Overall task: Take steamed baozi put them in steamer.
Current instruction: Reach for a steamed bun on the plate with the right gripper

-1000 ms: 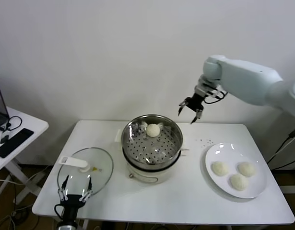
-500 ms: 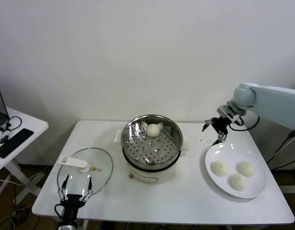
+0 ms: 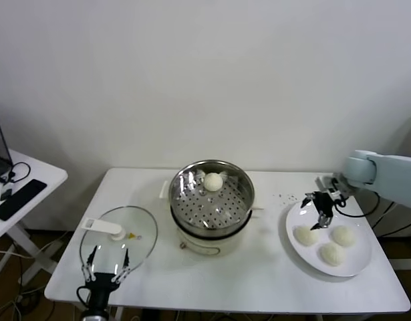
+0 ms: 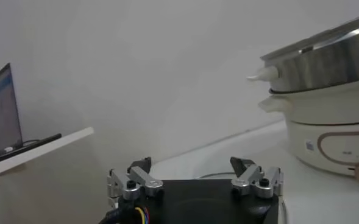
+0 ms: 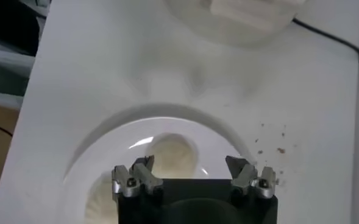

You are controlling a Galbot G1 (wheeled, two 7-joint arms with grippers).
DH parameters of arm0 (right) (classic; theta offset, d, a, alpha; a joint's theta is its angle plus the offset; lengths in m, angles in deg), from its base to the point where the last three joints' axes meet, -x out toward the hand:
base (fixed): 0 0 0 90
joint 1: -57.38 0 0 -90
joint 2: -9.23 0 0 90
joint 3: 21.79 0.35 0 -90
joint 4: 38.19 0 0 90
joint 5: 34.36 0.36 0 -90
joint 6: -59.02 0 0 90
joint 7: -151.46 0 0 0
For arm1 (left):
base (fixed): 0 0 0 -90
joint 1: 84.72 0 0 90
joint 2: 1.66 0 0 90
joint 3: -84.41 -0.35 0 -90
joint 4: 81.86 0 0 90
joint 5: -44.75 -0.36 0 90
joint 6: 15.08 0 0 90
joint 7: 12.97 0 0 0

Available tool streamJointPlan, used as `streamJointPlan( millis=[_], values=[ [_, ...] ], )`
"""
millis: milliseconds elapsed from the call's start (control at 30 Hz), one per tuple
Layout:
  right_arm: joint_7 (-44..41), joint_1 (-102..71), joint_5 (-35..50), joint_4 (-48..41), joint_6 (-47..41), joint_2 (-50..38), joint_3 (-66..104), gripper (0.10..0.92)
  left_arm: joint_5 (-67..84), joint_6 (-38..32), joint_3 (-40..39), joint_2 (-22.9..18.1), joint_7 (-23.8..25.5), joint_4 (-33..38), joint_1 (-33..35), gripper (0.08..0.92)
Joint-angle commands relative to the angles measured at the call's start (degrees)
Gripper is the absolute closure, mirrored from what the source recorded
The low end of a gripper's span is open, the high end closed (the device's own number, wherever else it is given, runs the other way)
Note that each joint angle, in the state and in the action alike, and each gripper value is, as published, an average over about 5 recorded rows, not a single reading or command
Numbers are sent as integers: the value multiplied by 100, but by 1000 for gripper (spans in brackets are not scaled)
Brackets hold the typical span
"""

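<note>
One baozi (image 3: 213,180) lies at the back of the steel steamer basket (image 3: 240,180) on the cream pot. Three more baozi lie on a white plate (image 3: 355,266) at the right: one at the left (image 3: 306,235), one at the back right (image 3: 342,235), one in front (image 3: 333,253). My right gripper (image 3: 317,210) is open and empty, just above the plate's left baozi; in the right wrist view that baozi (image 5: 173,156) shows between the open fingers of the gripper (image 5: 189,165). My left gripper (image 3: 105,265) is open and parked at the table's front left; it also shows in the left wrist view (image 4: 191,165).
A flat glass lid with a white knob (image 3: 117,235) lies on the table left of the pot. A side table with a laptop and a black device (image 3: 18,198) stands at the far left. Small dark crumbs (image 3: 285,196) lie behind the plate.
My right gripper has swung from above and behind the steamer to the right and down, and now hangs over the plate's left baozi. The left arm has not moved.
</note>
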Motion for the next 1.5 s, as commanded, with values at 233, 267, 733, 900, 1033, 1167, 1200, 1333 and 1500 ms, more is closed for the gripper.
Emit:
streamJointPlan(
  millis=[233, 267, 733, 900, 1033, 1167, 1200, 1333, 1500],
  values=[
    [197, -594, -369, 133, -445, -219, 292, 236, -40, -16, 3, 9, 5, -38, 8, 177],
    [199, -637, -396, 116, -444, -219, 340, 236, -43, -18, 2, 8, 5, -41, 8, 177],
    [216, -1057, -643, -148, -401, -173, 874, 242, -74, -49, 8, 13, 10, -95, -7, 177],
    [223, -1201, -713, -258, -373, -117, 1084, 249, -101, -54, -7, 8, 9, -146, -29, 177],
    [215, -1273, -739, -327, -363, -71, 1173, 256, -113, -56, -7, 6, 10, -153, -25, 177],
    [188, -1297, -753, -315, -367, -63, 1173, 264, -115, -52, 12, 13, 13, -151, -26, 177],
    [182, -1299, -759, -311, -368, -67, 1170, 266, -115, -51, 16, 15, 14, -150, -26, 177],
    [153, -1304, -792, -301, -364, -86, 1159, 271, -115, -48, 19, 16, 17, -149, -27, 177],
    [163, -1311, -855, -325, -357, -80, 1176, 283, -122, -54, 9, 11, 16, -163, -31, 177]
  ],
)
